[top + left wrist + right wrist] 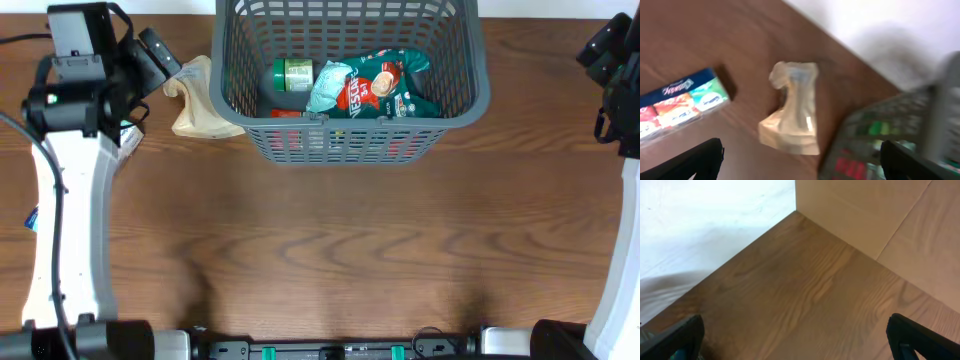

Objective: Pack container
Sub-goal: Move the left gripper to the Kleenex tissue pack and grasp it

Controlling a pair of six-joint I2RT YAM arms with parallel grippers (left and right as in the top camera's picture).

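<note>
The container, a dark grey lattice basket, stands at the table's back centre. Inside it lie a green-lidded jar, a teal and red coffee bag and a red item. A beige pouch lies on the table against the basket's left wall. My left gripper hovers open just left of that pouch. In the left wrist view the pouch lies ahead of the open gripper, with the container blurred to the right. My right gripper is open at the far right, holding nothing.
A blue snack box with a colourful label lies on the wood left of the pouch, largely under my left arm. The right wrist view shows bare wooden table up to its corner, with white floor and a beige wall beyond.
</note>
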